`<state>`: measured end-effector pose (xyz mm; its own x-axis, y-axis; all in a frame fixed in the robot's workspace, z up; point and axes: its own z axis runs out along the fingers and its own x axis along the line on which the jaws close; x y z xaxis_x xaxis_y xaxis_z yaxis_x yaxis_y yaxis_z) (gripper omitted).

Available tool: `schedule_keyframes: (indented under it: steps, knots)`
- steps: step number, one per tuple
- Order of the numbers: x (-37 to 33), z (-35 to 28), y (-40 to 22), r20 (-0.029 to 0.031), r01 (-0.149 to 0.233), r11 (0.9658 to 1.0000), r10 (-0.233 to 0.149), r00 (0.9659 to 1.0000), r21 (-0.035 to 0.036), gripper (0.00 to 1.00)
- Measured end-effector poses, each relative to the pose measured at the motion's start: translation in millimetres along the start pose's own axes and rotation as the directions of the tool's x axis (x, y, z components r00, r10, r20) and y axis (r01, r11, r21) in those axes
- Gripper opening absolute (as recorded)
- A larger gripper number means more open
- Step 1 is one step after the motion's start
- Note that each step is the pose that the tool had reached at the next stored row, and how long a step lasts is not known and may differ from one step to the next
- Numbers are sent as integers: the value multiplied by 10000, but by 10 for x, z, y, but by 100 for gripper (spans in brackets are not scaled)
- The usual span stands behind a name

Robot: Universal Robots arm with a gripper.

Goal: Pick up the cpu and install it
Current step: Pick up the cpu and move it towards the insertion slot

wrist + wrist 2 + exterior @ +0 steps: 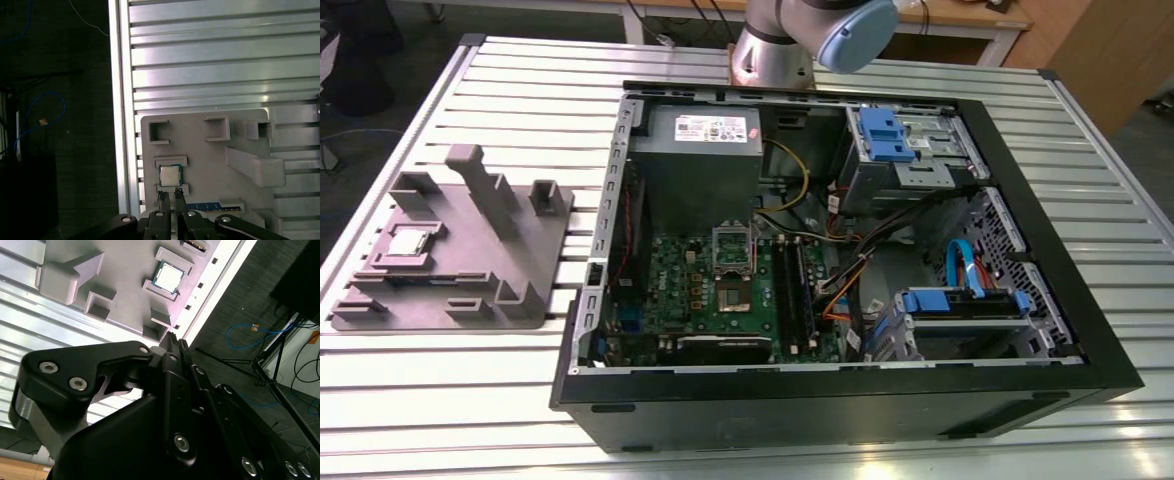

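Black fingertips (162,198) of the gripper (170,196) stand drawn close together with only a thin slit between them and nothing held; in the second wrist view the gripper (175,339) shows its tips pressed nearly into one. They point toward the cpu (170,175) and hang apart from it. The cpu lies flat, silvery top up, in a shallow square seat between two small raised ledges on a grey plastic plate (210,165). In the second wrist view the cpu (167,276) shows a dark green edge around its pale lid, and the plate (125,270) carries several open-sided pockets and a thick block. The plate rests on a table (200,60) of ribbed aluminium slats, close to the table's edge, beyond which a dark floor with a looped blue cable (40,115) can be seen. In the exterior view the cpu (411,243) sits on the plate (454,290) at the exterior view's left, on the table (520,100) just beside an open black computer case (854,400). Inside the case lie a green circuit board (734,300), a grey power supply box (700,150), bundled wires and blue drive brackets (887,135). The silver arm (787,40) rises from the table behind the case.
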<state>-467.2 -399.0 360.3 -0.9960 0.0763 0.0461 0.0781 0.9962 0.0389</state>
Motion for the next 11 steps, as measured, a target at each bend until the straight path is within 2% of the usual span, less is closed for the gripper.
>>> schedule_keyframes:
  steps: [1,3,4,8,10,11]
  knots:
    - [0,0,0,0,0,10000,0,10000,0,16]
    - [0,0,0,0,0,10000,0,10000,0,29]
    - [0,0,0,0,0,10000,0,10000,1,29]
    - [0,0,0,0,0,10000,0,10000,0,53]
    - [1,0,0,0,0,10000,0,10000,0,53]
    - [1,0,0,0,0,10000,0,10000,0,59]
